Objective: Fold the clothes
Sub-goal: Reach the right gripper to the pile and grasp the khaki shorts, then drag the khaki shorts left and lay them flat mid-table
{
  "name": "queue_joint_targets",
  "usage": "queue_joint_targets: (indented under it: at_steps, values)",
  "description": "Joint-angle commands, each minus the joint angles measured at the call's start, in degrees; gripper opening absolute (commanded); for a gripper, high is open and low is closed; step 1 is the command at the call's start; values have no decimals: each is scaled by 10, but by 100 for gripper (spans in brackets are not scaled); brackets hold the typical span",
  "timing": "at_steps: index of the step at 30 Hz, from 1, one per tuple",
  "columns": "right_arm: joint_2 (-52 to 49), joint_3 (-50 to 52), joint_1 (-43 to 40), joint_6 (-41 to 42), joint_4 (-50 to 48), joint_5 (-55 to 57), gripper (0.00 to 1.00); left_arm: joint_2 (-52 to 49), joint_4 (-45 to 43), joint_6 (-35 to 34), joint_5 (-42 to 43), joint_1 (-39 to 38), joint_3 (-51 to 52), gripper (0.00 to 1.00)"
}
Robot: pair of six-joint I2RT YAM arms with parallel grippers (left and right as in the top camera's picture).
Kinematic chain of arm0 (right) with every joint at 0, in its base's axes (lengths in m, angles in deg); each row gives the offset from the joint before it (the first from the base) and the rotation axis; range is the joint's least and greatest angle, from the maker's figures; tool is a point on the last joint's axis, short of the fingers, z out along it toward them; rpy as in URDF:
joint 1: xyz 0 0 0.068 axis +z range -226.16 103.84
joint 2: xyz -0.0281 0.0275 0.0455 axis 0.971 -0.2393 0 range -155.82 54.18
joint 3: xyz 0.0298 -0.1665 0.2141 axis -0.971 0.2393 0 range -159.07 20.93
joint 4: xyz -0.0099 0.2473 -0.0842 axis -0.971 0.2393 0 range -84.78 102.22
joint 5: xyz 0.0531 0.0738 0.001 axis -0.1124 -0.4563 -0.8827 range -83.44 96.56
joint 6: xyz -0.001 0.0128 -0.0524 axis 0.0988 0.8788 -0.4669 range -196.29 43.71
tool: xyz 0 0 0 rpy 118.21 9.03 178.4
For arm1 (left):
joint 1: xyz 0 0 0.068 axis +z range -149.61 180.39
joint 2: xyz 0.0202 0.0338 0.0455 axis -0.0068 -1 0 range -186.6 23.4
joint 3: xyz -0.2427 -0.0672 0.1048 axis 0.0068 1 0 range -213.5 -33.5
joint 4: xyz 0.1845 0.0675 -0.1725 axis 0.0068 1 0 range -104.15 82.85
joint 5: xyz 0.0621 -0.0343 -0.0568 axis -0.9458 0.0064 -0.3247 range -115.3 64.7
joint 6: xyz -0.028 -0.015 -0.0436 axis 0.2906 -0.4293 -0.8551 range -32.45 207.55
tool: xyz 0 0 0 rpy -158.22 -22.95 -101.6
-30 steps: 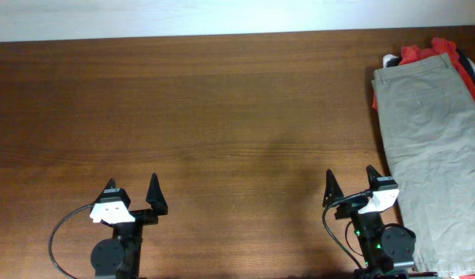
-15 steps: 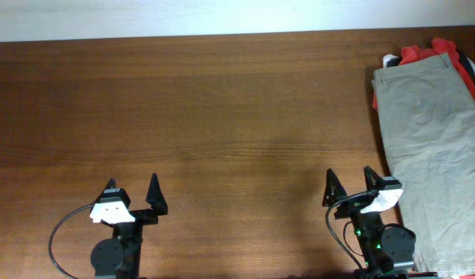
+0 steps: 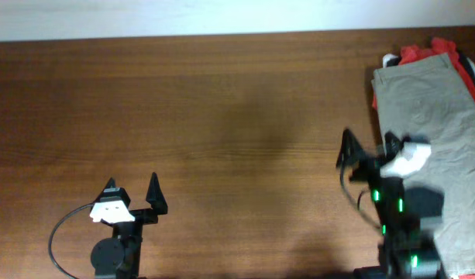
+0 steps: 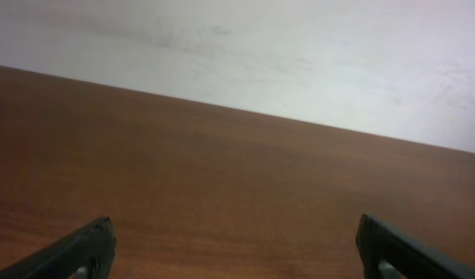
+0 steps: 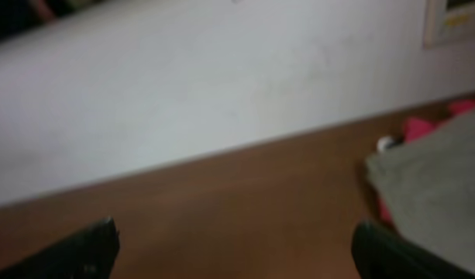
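Observation:
Light khaki-beige shorts lie spread on top of a pile at the table's right edge, waistband toward the far side. A red-orange garment and a black garment stick out from under them at the far end. My right gripper is open and empty, raised above the table just left of the shorts' left edge. In the right wrist view the shorts and the red-orange garment show at the right, blurred. My left gripper is open and empty near the front left.
The brown wooden table runs to a pale wall at the far edge. The left wrist view shows only bare table and wall. A small white patch shows beside the red-orange garment.
My right gripper has lifted and moved away from the front edge toward the far side, alongside the shorts' left edge. The left arm has not moved.

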Motion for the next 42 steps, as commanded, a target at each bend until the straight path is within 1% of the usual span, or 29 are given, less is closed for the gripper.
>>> queue_joint_targets:
  at_steps: [1,2,3,5,6,7,8,9,11,13,15,16,19,20,21,22,24,27,29,30,31,33,34,35,36,37,38,40,42]
  values:
    - [-281,-246,-37,-99,100,43,99,4,2,11,-4,-3,2,99]
    - [-362,-320,-52,-121,147,43,99,4,2,11,-4,-3,2,99]
    - [-462,-424,-65,-155,217,57,99,4,2,11,-4,-3,2,99]
    - [-615,-597,-76,-172,332,122,99,4,2,11,-4,-3,2,99]
    - [-696,-683,-77,-198,368,154,99,4,2,11,-4,-3,2,99]
    - [-749,-728,-77,-198,374,194,99,4,2,11,-4,-3,2,99]
    - [-784,-749,-77,-205,372,224,99,4,2,11,-4,-3,2,99]
    - [-838,-758,-77,-239,351,247,99,4,2,11,-4,-3,2,99]
    - [-913,-758,-77,-260,307,296,97,4,2,11,-4,-3,2,99]
    - [-969,-758,-78,-271,276,313,97,4,2,11,-4,-3,2,99]
    - [-1010,-758,-82,-285,247,315,93,4,2,11,-4,-3,2,99]
    - [-1022,-758,-88,-285,242,315,91,4,2,11,-4,-3,2,99]
    - [-1039,-758,-107,-282,232,291,74,4,2,11,-4,-3,2,99]
    - [-1039,-758,-108,-276,231,291,64,4,2,11,-4,-3,2,99]
    - [-1039,-758,-107,-274,228,291,44,4,2,11,-4,-3,2,99]
    - [-1039,-758,-107,-269,228,291,34,4,2,11,-4,-3,2,99]
    - [-1039,-758,-108,-259,228,308,20,4,2,11,-4,-3,2,99]
    - [-1020,-763,-108,-246,232,324,16,4,2,11,-4,-3,2,99]
    - [-987,-763,-107,-233,238,324,17,4,2,11,-4,-3,2,99]
    - [-976,-763,-106,-233,243,324,8,4,2,11,-4,-3,2,99]
    - [-960,-763,-106,-220,253,325,4,4,2,11,-4,-3,2,99]
    - [-917,-763,-106,-162,279,338,4,4,2,11,-4,-3,2,99]
    - [-905,-763,-104,-162,282,336,4,4,2,11,-4,-3,2,99]
    - [-881,-763,-100,-162,293,337,14,4,2,11,-4,-3,2,99]
    - [-863,-763,-98,-162,303,336,13,4,2,11,-4,-3,2,99]
    - [-839,-763,-92,-162,315,327,4,4,2,11,-4,-3,2,99]
    - [-827,-763,-87,-162,322,316,4,4,2,11,-4,-3,2,99]
    - [-787,-763,-48,-162,337,244,4,4,2,11,-4,-3,2,99]
    - [-755,-763,19,-162,337,165,4,4,2,11,-4,-3,2,99]
